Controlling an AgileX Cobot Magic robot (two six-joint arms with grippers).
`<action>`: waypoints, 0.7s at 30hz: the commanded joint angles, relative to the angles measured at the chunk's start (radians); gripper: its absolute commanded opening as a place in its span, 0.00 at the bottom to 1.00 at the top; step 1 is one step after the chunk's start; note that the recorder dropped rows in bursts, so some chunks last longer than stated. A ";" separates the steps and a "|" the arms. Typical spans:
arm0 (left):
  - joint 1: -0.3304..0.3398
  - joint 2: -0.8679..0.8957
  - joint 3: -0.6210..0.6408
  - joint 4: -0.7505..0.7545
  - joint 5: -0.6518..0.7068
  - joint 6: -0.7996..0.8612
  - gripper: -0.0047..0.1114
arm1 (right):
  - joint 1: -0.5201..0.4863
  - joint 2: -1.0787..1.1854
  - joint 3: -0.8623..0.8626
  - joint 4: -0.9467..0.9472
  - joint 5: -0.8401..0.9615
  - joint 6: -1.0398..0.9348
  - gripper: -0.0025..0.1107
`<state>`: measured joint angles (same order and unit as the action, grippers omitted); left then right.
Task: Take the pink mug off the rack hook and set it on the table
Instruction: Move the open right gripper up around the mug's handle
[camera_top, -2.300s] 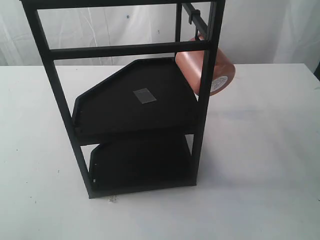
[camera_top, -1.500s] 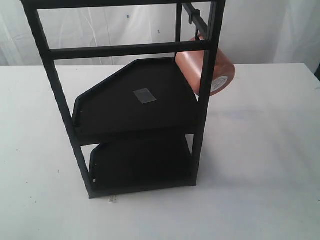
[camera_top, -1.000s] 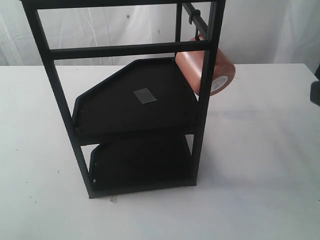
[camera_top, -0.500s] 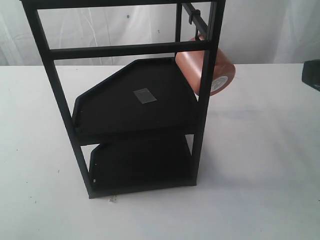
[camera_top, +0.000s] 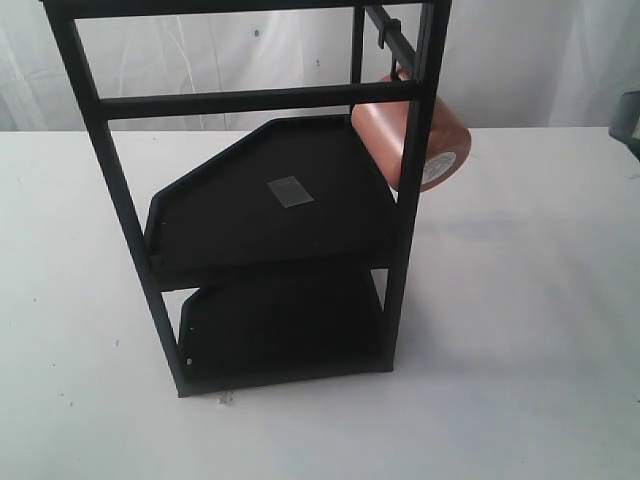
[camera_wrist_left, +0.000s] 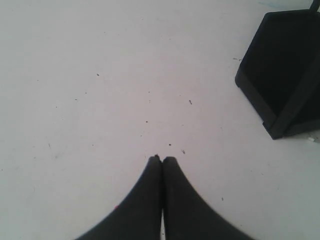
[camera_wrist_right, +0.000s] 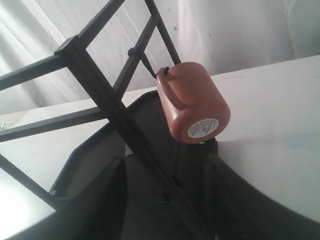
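The pink mug (camera_top: 415, 140) hangs by its small handle from a hook on the top bar of the black rack (camera_top: 270, 205), tilted, with its pale base sticker facing out. In the right wrist view the pink mug (camera_wrist_right: 192, 102) hangs a little ahead of my right gripper (camera_wrist_right: 165, 165), whose dark fingers (camera_wrist_right: 102, 200) stand partly open and hold nothing. My left gripper (camera_wrist_left: 162, 159) is shut and empty, low over the white table (camera_wrist_left: 100, 75), well away from the mug. Only a dark sliver of my right arm (camera_top: 631, 115) shows at the exterior view's right edge.
The rack has two angular black tray shelves, the upper with a grey square patch (camera_top: 289, 190). A black rack post (camera_wrist_right: 115, 110) runs between my right fingers and the mug. A corner of the rack's lower tray (camera_wrist_left: 282, 80) lies near my left gripper. White table (camera_top: 530, 330) spreads right of the rack.
A dark part of my right arm has come in at the exterior view's right edge and risen along it. The mug, the rack and the left arm have not moved.
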<state>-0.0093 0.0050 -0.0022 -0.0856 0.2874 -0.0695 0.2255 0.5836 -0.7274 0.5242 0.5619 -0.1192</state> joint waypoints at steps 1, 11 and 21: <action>-0.002 -0.005 0.002 -0.007 -0.002 -0.001 0.04 | -0.005 0.049 -0.009 -0.008 -0.043 -0.123 0.42; -0.002 -0.005 0.002 -0.007 -0.002 -0.001 0.04 | 0.085 0.247 -0.009 -0.329 -0.300 -0.356 0.42; -0.002 -0.005 0.002 -0.007 -0.002 -0.001 0.04 | 0.196 0.418 -0.021 -0.457 -0.423 -0.467 0.42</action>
<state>-0.0093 0.0050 -0.0022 -0.0856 0.2874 -0.0695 0.4165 0.9593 -0.7396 0.0948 0.1666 -0.5512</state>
